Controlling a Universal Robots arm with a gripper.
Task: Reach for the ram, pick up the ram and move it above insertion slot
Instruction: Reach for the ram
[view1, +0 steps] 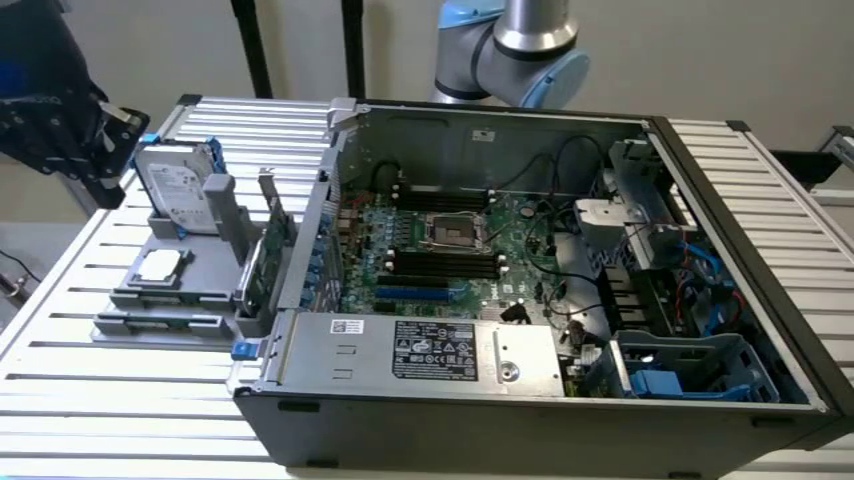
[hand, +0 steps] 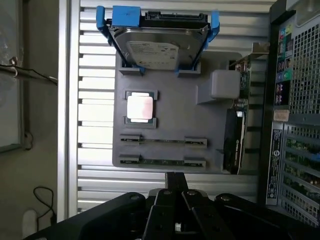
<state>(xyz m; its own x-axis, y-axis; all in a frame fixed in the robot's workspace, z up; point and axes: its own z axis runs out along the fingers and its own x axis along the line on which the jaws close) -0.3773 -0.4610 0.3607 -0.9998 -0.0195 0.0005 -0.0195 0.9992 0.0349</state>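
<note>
Now your hand (hand: 176, 181) looks closed and empty, near the holder (hand: 170, 120). The ram (hand: 161, 161) stands on edge in it. It seems light, thin and breakable, so pinch its flat sides mid-way.

1. Classification: a robotics laboratory or test cell, arranged for computer assembly work.
2. Work surface: a slatted aluminium bench (view1: 94, 390) of industrial profile type, set before a plain pale wall (view1: 721, 60).
3. Equipment: a jointed robot arm (view1: 527, 45) with blue joint caps stands at the bench's far edge.
4. Workpiece: an open desktop computer case (view1: 534, 430) lies on the bench, motherboard (view1: 454, 235) exposed.
5. Fixturing: a grey fixture (hand: 175, 120) seats a hard drive (hand: 157, 50), a processor (hand: 140, 106) and ram sticks (hand: 162, 141) in fitted holders.
</note>
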